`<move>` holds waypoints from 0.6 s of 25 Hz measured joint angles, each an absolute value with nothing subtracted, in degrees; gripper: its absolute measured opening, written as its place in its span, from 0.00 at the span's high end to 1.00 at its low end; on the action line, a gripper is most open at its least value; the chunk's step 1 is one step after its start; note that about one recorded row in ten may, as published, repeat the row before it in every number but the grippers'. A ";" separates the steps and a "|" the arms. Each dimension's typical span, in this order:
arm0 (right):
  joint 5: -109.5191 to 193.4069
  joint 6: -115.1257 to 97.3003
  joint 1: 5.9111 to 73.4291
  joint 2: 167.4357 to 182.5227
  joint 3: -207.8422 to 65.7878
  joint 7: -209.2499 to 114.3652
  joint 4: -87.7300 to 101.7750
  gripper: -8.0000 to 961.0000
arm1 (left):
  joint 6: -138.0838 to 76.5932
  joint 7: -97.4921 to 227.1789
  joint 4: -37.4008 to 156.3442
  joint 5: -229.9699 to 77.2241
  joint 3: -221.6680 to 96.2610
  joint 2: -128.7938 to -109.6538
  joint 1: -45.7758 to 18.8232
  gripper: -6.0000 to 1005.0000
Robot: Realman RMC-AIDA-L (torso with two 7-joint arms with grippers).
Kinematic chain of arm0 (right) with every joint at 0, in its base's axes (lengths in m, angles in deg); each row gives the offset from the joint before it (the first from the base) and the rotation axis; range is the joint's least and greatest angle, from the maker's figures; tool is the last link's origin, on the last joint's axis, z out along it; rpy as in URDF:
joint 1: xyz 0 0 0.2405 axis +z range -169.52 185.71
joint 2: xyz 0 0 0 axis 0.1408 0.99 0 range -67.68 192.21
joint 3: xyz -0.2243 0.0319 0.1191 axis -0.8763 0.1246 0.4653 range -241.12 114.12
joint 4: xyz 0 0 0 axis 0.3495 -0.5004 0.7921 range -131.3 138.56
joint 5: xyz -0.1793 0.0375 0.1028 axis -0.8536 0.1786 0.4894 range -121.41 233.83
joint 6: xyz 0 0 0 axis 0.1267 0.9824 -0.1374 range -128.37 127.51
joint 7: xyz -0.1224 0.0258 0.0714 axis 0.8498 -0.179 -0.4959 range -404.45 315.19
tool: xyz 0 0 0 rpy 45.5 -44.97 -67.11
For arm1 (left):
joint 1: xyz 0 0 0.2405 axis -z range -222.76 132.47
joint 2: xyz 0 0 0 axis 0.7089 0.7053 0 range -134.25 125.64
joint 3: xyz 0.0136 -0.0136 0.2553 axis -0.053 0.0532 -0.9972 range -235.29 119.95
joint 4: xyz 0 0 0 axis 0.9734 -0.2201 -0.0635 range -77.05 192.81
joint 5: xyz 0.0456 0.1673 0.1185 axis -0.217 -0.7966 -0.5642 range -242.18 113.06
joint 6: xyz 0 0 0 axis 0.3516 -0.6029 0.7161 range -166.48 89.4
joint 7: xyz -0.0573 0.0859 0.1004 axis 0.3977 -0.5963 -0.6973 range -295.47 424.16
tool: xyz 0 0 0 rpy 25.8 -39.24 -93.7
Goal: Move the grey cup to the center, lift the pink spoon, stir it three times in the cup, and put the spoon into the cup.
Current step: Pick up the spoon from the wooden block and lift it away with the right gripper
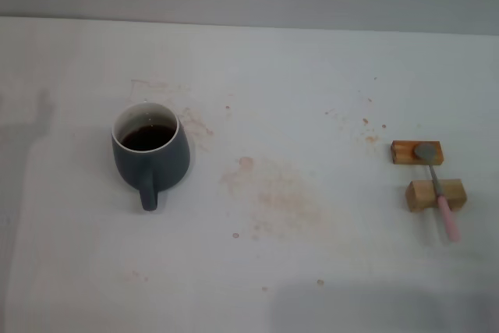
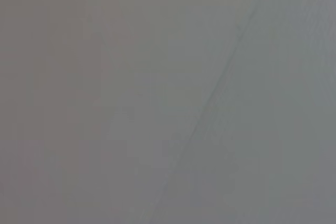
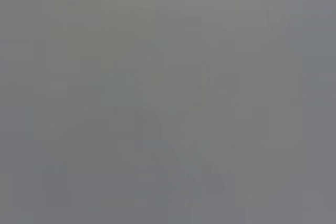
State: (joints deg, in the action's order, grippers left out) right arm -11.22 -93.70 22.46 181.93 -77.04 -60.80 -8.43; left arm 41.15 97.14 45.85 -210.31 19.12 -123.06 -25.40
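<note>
Nowhere over the table (image 1: 327,83) do my jaws show: neither my left nor my right pair appears from the head camera, and both wrist cameras give only a blank grey field, so I cannot tell whether either pair is released or clenched, and I take both arms to be parked out of sight. Outward from there, the grey cup (image 1: 150,154) stands upright on my left side of the table, its loop handle turned toward me and a dark liquid low inside its white interior. Well apart from it, on my right side, the pink spoon (image 1: 437,189) lies bridged across two small wooden blocks (image 1: 426,174), its metal bowl on the farther block and its pink handle jutting past the nearer one toward me. Between cup and spoon the table's middle carries only faint reddish stains. I judge that no step is yet under way; the first, moving the cup to the center, is the one in hand. That calls for my left arm to come in over the cup, take it by the handle or body, and carry it level toward the stained middle so the liquid does not slop, leaving the spoon for my right arm.
</note>
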 joint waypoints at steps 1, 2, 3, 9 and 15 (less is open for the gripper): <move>-12.16 -93.75 22.09 181.92 -77.03 -60.62 -8.68 0.48 | 41.15 97.17 45.85 -210.33 19.10 -123.05 -25.39 0.17; -13.19 -93.77 21.64 181.93 -77.07 -60.10 -9.05 0.48 | 41.15 97.18 45.86 -210.34 19.06 -123.05 -25.38 0.17; -14.13 -93.78 21.22 181.92 -77.16 -59.35 -9.47 0.48 | 41.15 97.18 45.88 -210.35 18.97 -123.05 -25.37 0.17; -15.83 -93.40 19.60 181.76 -80.57 -56.08 -11.30 0.48 | 40.38 97.06 45.66 -210.38 18.37 -123.04 -25.37 0.17; -15.91 -92.39 19.34 181.72 -84.48 -55.86 -12.15 0.48 | 39.71 97.05 45.71 -210.38 17.78 -123.04 -24.86 0.17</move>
State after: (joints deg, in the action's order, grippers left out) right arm -15.91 -92.39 19.34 181.72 -84.48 -55.86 -12.15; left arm 39.71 97.05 45.71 -210.38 17.78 -123.04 -24.86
